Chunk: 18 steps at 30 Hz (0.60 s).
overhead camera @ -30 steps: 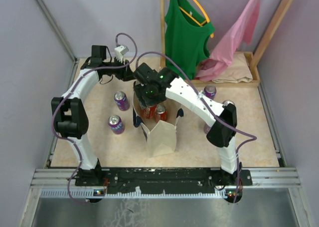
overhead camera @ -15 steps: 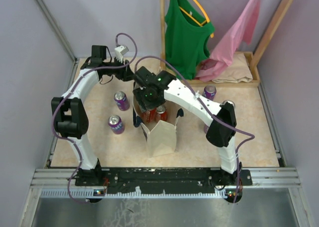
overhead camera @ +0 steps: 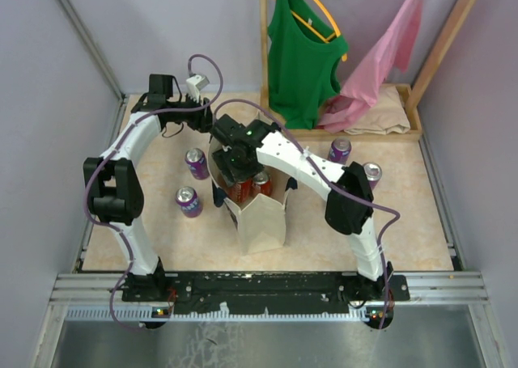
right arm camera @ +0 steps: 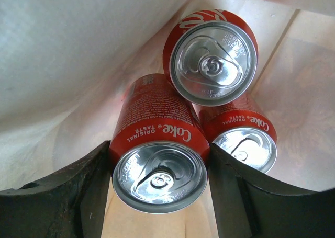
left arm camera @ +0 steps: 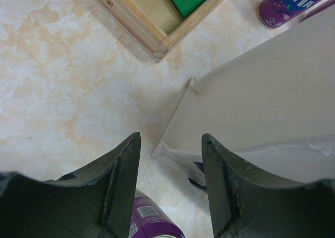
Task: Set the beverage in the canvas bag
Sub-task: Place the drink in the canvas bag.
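Right tool (right arm camera: 159, 151), clamped around a Coke can (right arm camera: 159, 178) deep inside the canvas bag (right arm camera: 63, 55) beside two other cans (right arm camera: 212, 63), should probably lower until the can stands on the bag's floor, then release and lift straight out.

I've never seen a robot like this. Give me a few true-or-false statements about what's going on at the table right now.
1. Three red cans are inside the bag. True.
2. The bag lies flat. False: it stands upright.
3. The right gripper holds a red can. True.
4. The left gripper is shut tight. False: it is open and empty.
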{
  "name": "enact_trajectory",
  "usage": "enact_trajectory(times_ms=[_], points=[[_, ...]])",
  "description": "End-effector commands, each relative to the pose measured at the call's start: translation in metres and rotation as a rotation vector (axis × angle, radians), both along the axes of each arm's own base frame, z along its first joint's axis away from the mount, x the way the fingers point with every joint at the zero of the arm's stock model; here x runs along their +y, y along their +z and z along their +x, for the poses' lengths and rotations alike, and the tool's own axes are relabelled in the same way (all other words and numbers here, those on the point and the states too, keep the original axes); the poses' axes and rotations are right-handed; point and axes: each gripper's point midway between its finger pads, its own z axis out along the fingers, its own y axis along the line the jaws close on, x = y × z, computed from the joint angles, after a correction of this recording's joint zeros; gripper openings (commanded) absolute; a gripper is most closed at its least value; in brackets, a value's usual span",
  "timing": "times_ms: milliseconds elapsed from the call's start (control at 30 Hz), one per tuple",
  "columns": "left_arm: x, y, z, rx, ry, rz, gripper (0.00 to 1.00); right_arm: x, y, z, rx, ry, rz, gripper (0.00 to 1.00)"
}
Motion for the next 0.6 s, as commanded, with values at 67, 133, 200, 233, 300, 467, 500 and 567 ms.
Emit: enact_trajectory(times_ms=[67, 133, 200, 233, 300, 467, 500, 567], points=[[-0.004, 0.008, 0.0, -0.025, -0.021, -0.019, 0.57, 0.012, 0.01, 0.008, -0.044, 0.041, 0.048, 0.0], [-0.004, 0.007, 0.0, -0.021, -0.02, -0.02, 0.57, 0.011, 0.007, 0.007, -0.038, 0.044, 0.041, 0.0], [-0.004, 0.006, -0.001, -0.017, -0.022, -0.021, 0.56, 0.011, 0.003, 0.006, -0.03, 0.051, 0.037, 0.0], [-0.004, 0.005, -0.001, -0.017, -0.023, -0.021, 0.57, 0.011, 0.001, 0.006, -0.026, 0.054, 0.034, 0.0], [-0.004, 0.005, -0.001, -0.016, -0.022, -0.021, 0.57, 0.01, -0.001, 0.005, -0.021, 0.06, 0.028, 0.0], [-0.004, 0.004, -0.002, -0.012, -0.021, -0.021, 0.56, 0.008, -0.007, 0.002, -0.006, 0.066, 0.014, 0.0], [-0.004, 0.004, -0.002, -0.012, -0.021, -0.021, 0.56, 0.007, -0.008, 0.002, -0.004, 0.068, 0.011, 0.0], [-0.004, 0.004, -0.002, -0.013, -0.022, -0.021, 0.57, 0.006, -0.008, 0.001, -0.001, 0.071, 0.006, 0.0]])
